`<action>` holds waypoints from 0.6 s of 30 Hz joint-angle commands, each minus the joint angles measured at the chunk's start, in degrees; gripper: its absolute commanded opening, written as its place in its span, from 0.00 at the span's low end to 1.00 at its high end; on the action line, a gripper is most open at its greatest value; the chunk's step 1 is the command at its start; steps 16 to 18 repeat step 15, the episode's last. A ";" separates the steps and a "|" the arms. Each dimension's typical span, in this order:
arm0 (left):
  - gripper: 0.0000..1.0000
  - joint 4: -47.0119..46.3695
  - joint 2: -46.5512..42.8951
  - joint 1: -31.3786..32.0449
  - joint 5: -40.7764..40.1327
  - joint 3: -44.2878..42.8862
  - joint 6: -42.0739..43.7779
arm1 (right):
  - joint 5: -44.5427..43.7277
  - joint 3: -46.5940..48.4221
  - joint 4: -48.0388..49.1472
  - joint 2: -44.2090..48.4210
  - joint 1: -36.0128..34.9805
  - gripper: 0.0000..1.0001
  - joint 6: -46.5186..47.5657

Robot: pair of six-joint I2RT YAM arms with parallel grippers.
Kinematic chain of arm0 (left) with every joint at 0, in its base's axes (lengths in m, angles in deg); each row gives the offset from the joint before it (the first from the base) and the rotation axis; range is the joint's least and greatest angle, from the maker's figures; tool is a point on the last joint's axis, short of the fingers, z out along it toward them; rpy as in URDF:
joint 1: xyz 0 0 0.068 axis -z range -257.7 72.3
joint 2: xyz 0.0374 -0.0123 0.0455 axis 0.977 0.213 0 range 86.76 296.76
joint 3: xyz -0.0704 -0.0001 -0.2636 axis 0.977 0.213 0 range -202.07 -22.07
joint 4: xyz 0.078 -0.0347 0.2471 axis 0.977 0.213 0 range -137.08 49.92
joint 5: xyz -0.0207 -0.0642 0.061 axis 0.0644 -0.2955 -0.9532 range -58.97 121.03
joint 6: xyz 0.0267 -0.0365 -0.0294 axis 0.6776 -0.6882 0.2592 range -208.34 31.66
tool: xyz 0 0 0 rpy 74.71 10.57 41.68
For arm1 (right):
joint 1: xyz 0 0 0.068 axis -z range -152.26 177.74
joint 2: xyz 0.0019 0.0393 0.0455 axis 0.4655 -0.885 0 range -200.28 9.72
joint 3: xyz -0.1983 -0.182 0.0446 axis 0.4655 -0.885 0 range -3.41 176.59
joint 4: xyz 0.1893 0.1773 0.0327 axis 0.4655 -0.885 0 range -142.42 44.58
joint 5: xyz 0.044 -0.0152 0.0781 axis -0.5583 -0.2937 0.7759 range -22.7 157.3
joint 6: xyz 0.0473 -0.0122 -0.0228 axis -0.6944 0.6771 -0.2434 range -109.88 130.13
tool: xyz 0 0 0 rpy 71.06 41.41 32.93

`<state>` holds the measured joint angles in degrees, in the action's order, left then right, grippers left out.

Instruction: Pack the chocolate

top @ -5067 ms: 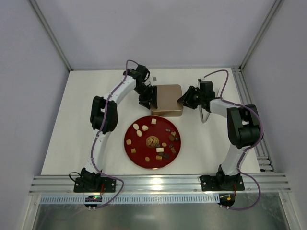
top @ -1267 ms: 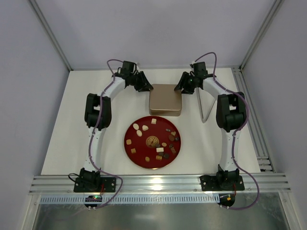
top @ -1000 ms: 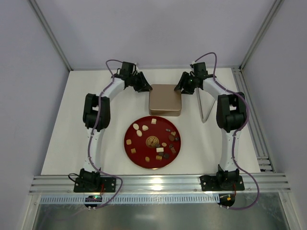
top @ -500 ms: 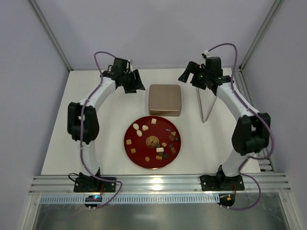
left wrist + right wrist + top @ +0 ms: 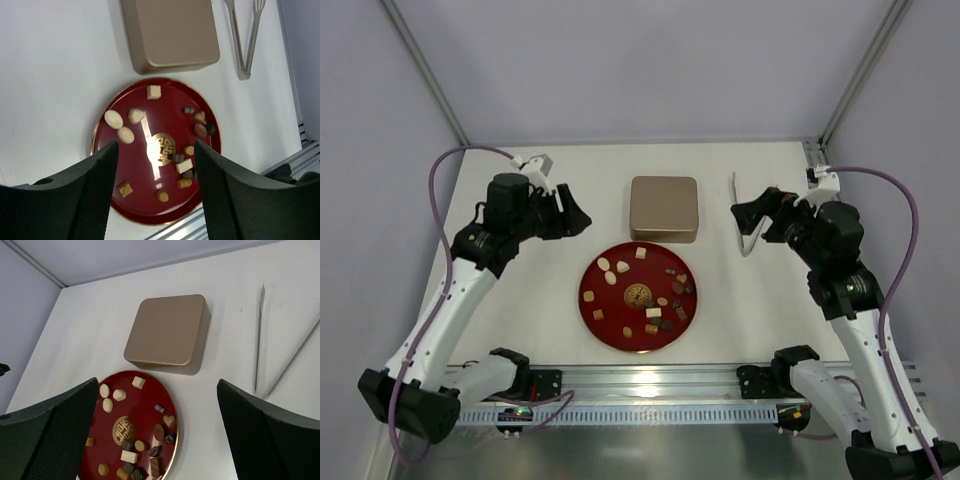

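Note:
The chocolate (image 5: 604, 265) lies as several small brown, tan and cream pieces on a round red plate (image 5: 612, 302) in the middle of the table. Behind the plate stands a square gold tin (image 5: 665, 208) with its lid on. My left gripper (image 5: 575, 216) hangs left of the tin, open and empty. In its wrist view the left gripper (image 5: 156, 145) looks down on the chocolate (image 5: 113, 119), the plate (image 5: 142, 172) and the tin (image 5: 170, 30). My right gripper (image 5: 745, 214) hangs right of the tin, wide open and empty. Its wrist view shows the gripper (image 5: 157, 382) framing the chocolate (image 5: 129, 456), plate (image 5: 145, 405) and tin (image 5: 167, 332).
Metal tongs (image 5: 738, 195) lie on the white table right of the tin, partly under my right gripper; they also show in the wrist views as tongs (image 5: 245, 40) and tongs (image 5: 260, 340). Frame posts and walls ring the table, with an aluminium rail along the near edge.
Both arms have drawn back from the tin's far corners, out to the sides and toward the near edge. Both grippers have opened. The tin and plate have not moved.

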<state>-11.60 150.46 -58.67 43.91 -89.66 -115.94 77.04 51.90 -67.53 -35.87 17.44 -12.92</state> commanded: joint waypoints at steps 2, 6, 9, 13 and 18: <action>0.62 3.53 -6.91 0.05 -2.78 4.13 2.37 | -4.29 -3.36 -4.78 5.23 0.02 1.00 2.66; 0.63 4.94 -11.66 0.05 -3.74 5.54 2.54 | -5.17 -4.77 -6.45 8.14 0.02 1.00 3.18; 0.64 6.61 -13.07 0.05 -4.36 5.19 3.16 | -5.17 -5.21 -6.98 8.76 0.02 1.00 3.45; 0.64 7.14 -13.69 0.05 -4.45 5.01 3.42 | -5.43 -4.77 -6.98 8.84 0.02 1.00 3.45; 0.64 7.14 -13.69 0.05 -4.01 4.84 3.42 | -5.87 -4.42 -6.37 9.02 0.02 1.00 3.19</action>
